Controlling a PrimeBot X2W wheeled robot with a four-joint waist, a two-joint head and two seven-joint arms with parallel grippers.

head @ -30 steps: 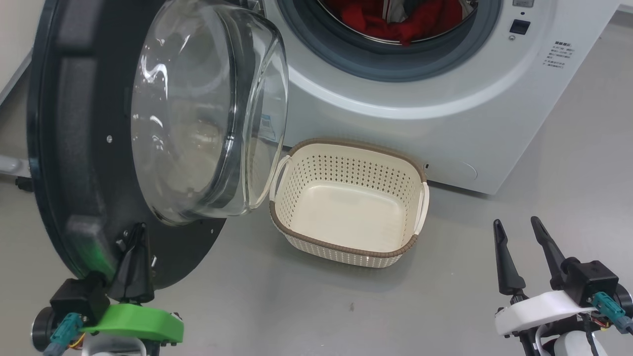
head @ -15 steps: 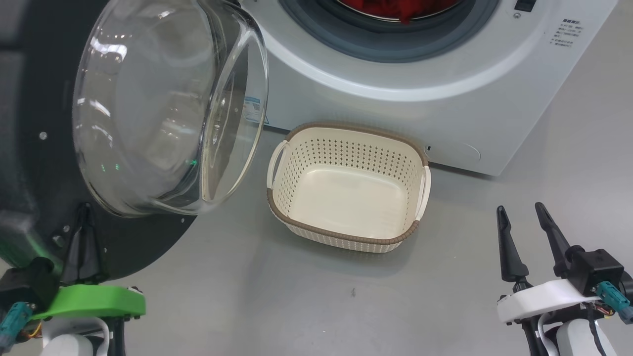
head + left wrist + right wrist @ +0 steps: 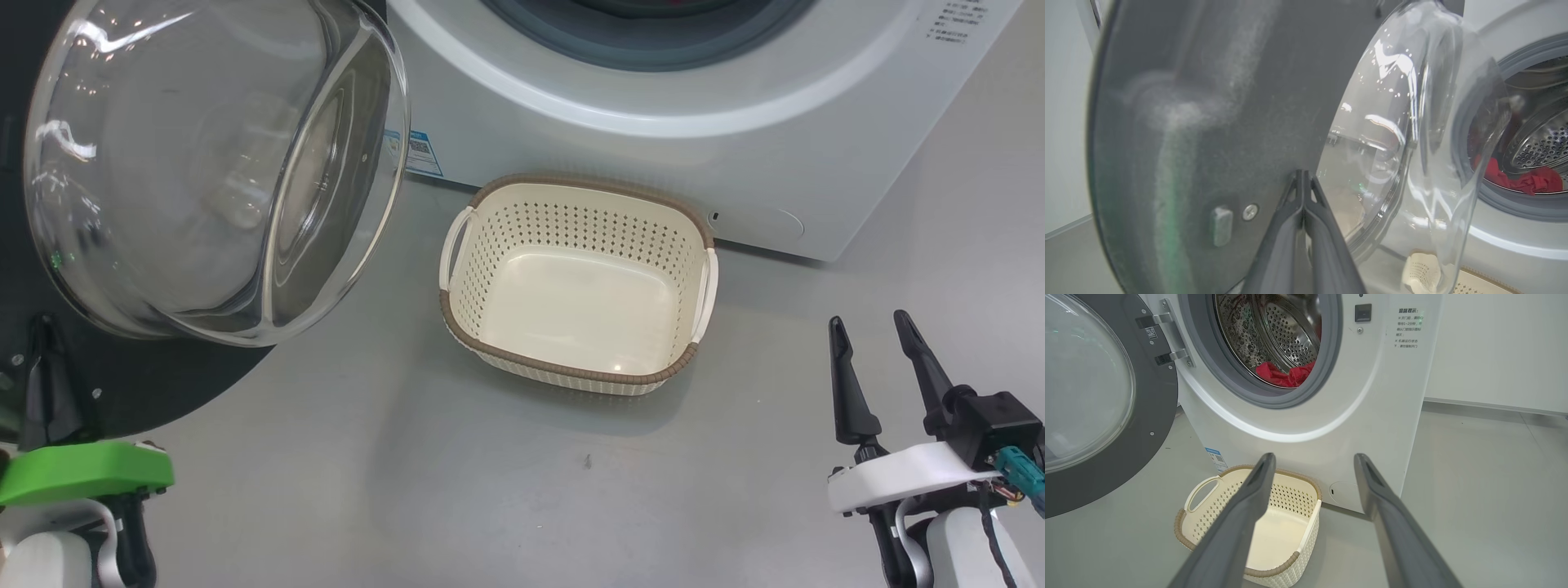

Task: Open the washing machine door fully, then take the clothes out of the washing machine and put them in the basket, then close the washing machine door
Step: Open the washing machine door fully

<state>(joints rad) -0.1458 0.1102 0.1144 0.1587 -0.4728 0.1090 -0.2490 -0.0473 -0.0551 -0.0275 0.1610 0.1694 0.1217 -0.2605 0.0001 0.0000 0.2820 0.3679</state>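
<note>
1. While our left gripper (image 3: 1303,179) is pressed together, tips at the dark inner face of the door (image 3: 1208,102), our right gripper (image 3: 867,320) hangs spread, holding nothing.
2. Beyond, the basket (image 3: 571,372) stands empty before the washer (image 3: 653,155).
3. Farthest, the clothes (image 3: 1286,375) lie in the drum (image 3: 1290,330). They look soft and light, so we would pinch a raised fold.

**Desk:** What's the light like?
**Photographer:** Bright, even indoor light from overhead. The basket (image 3: 571,224) throws only a faint, soft shadow on the grey floor (image 3: 408,490).
**Desk:** Glare?
**Photographer:** White highlights streak the glass of the washing machine door (image 3: 212,163). In the left wrist view its dark rim is blurred, grainy and tinged green.
**Desk:** Edges?
**Photographer:** The right wrist view's wide lens tilts the washing machine (image 3: 1298,428) sides. The right gripper (image 3: 1312,457), near the lens, looks soft.
</note>
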